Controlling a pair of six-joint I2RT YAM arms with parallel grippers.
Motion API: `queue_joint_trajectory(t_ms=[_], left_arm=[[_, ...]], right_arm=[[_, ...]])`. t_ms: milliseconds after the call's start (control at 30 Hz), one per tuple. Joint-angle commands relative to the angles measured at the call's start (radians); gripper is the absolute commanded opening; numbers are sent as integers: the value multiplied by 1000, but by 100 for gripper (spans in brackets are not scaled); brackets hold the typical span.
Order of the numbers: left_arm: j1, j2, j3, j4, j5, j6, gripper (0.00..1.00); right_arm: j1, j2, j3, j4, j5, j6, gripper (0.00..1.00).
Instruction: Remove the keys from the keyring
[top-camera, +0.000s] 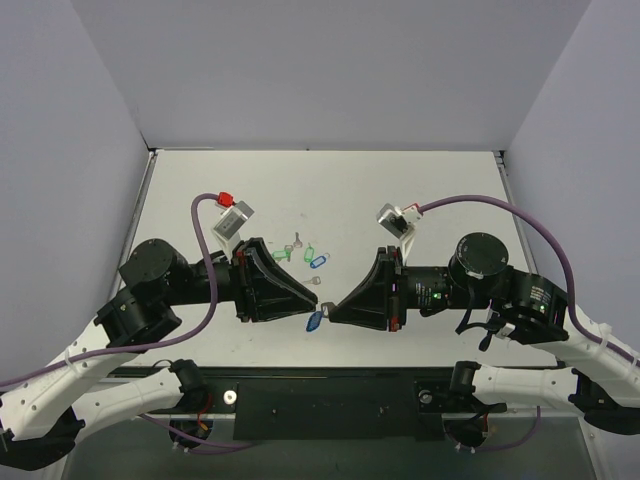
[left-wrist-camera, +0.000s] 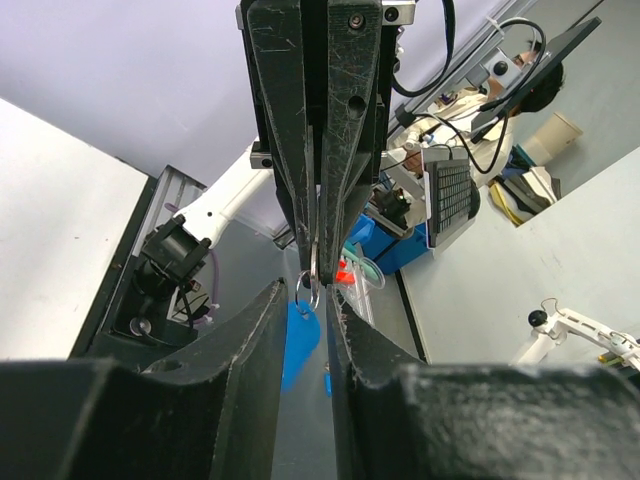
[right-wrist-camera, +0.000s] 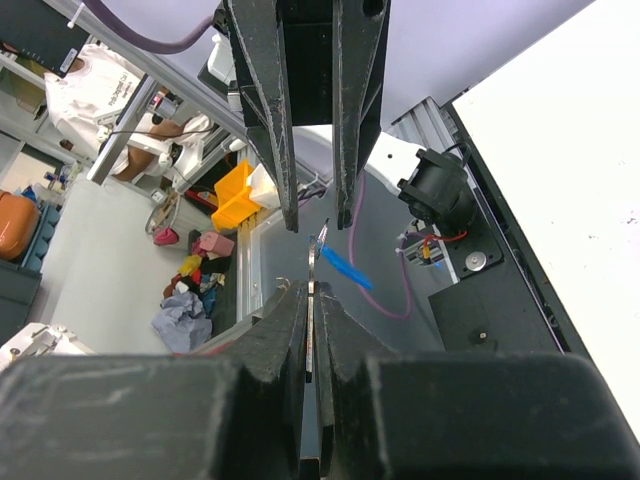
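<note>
My right gripper (top-camera: 335, 309) (right-wrist-camera: 313, 290) is shut on a thin silver key (right-wrist-camera: 314, 268), held edge-on above the table. The keyring (left-wrist-camera: 308, 292) hangs from the key's end. Its blue tag (left-wrist-camera: 297, 336) (top-camera: 316, 320) (right-wrist-camera: 346, 268) dangles below. My left gripper (top-camera: 309, 304) (left-wrist-camera: 305, 300) faces the right one tip to tip, jaws a little apart. The ring and tag sit just off its fingertips (left-wrist-camera: 268, 300), not pinched. In the left wrist view the right gripper's fingers (left-wrist-camera: 345, 150) reach down from the top, shut together.
On the table behind the grippers lie green tags (top-camera: 291, 251), another blue tag (top-camera: 318, 261) and loose silver keys (top-camera: 297, 238). The table's white top is below the held key.
</note>
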Motion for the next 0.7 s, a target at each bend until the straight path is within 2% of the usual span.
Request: queue_joint_trajectory(t_ms=[0, 133, 267, 367, 533, 667], left_arm=[[-10, 0, 2, 65, 14, -11, 32], [-12, -2, 0, 65, 9, -13, 29], [-12, -3, 2, 71, 5, -16, 19], [-13, -2, 2, 71, 6, -17, 18], [-13, 0, 3, 70, 6, -19, 6], [-15, 0, 8, 64, 8, -17, 0]], right_arm=[[7, -4, 41, 32, 15, 7, 0], [9, -3, 41, 27, 18, 6, 0], [9, -6, 38, 27, 20, 4, 0], [11, -6, 39, 27, 21, 6, 0], [7, -4, 46, 26, 20, 3, 0], [9, -4, 44, 21, 17, 1, 0]])
